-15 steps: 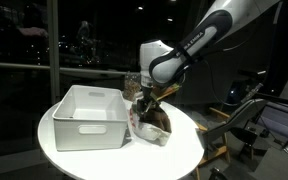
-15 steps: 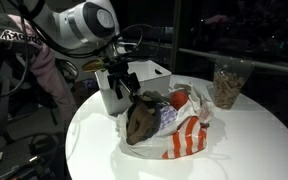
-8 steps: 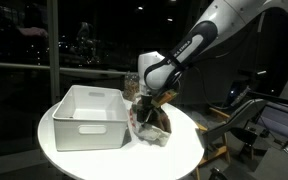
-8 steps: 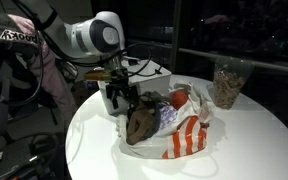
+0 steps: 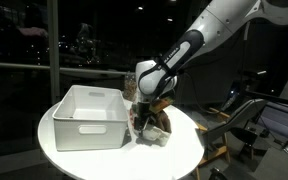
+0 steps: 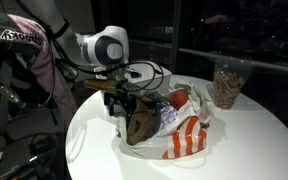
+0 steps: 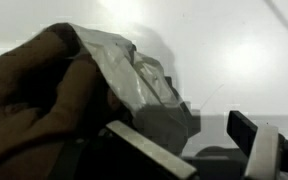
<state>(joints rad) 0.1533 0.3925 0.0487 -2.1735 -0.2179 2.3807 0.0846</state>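
Observation:
My gripper point(image 5: 141, 108) hangs low over the near edge of a heap on the round white table point(image 5: 114, 158). It also shows in an exterior view point(image 6: 124, 103). The heap is a brown soft object point(image 6: 141, 124) lying in a red-and-white striped plastic bag point(image 6: 189, 132). In the wrist view the jaws point(image 7: 189, 135) are open. The brown object point(image 7: 34, 100) and its crinkled plastic point(image 7: 144, 85) fill the left, and the plastic reaches in between the fingers. I cannot tell whether the fingers touch it.
A white rectangular bin point(image 5: 84, 118) stands on the table right beside the heap. A glass jar point(image 6: 227, 82) with brownish contents stands at the table's far side. A chair frame point(image 5: 246, 120) is off the table, and clothing point(image 6: 46, 70) hangs beside it.
The gripper has come down and moved closer to the brown object, from above the heap to level with it. The heap has not visibly moved.

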